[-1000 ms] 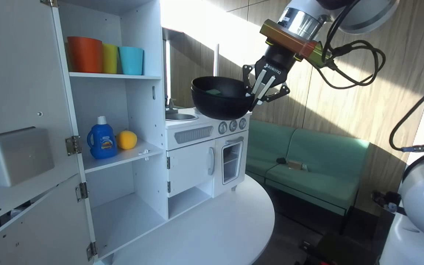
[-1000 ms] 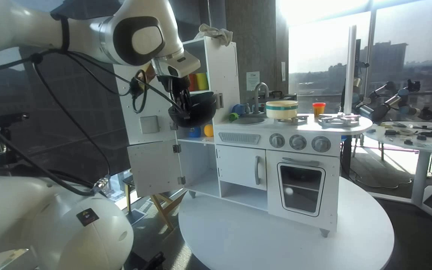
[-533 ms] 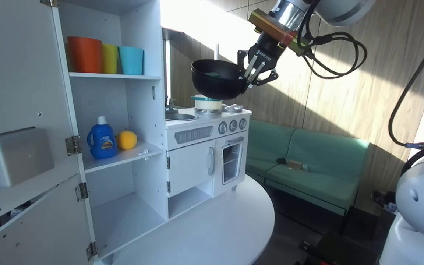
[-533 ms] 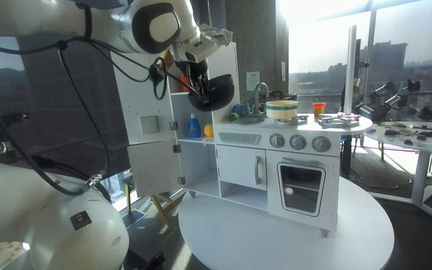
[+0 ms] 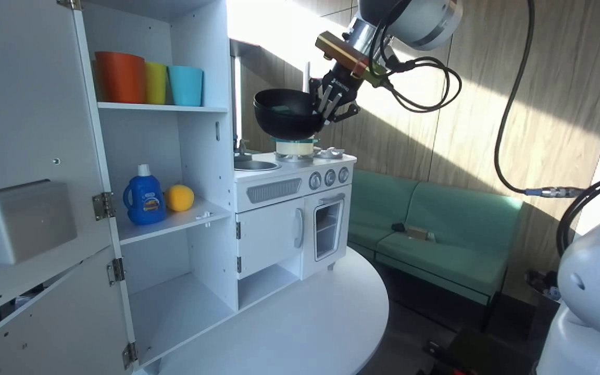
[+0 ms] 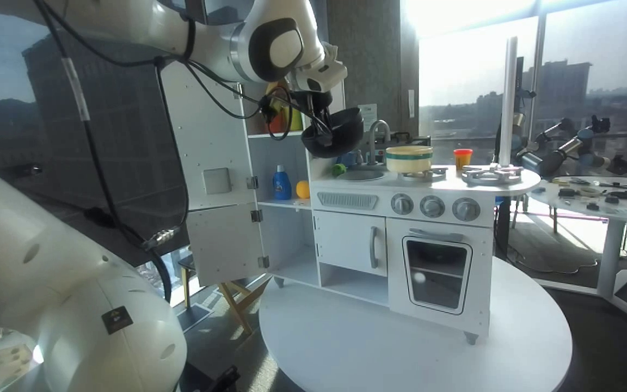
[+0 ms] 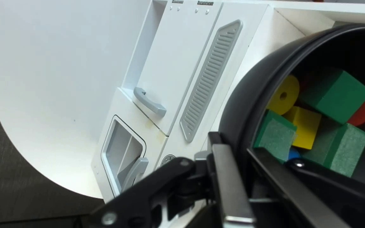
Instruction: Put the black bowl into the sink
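In an exterior view, a white play kitchen point(image 6: 348, 234) stands mid-frame. Above centre, the black bowl point(image 6: 343, 134) hangs tilted in the air, up and left of the sink point(image 6: 361, 176). Wrist view: lower right, the gripper point(image 7: 234, 146) pinches the bowl's rim between 2 fingers point(image 7: 231, 183); green blocks point(image 7: 337, 95) lie inside.

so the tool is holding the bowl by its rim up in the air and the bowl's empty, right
Not quite: the bowl isn't empty. The wrist view shows blocks in it, green and yellow ones among them. The tool does hold it by its rim, up in the air.
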Controlling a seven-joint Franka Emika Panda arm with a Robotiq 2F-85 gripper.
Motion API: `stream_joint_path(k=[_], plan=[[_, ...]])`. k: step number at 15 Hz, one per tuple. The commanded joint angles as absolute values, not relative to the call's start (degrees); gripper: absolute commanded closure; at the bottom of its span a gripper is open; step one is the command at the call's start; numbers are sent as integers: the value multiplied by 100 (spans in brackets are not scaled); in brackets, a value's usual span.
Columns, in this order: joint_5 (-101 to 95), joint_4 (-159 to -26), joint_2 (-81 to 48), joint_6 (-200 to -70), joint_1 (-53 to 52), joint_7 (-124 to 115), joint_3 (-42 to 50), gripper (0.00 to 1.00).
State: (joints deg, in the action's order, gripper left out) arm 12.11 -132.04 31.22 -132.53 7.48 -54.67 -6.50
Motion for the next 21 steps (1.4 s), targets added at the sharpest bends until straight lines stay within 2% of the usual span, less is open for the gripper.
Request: stream_joint_path(k=[1, 11, 21], plan=[[955, -12367, 2316, -13324, 782, -5547, -658, 93], [233, -11061, 800, -13095, 621, -5798, -565, 93], [-303, -10168, -181, -12228, 63, -6215, -482, 92]])
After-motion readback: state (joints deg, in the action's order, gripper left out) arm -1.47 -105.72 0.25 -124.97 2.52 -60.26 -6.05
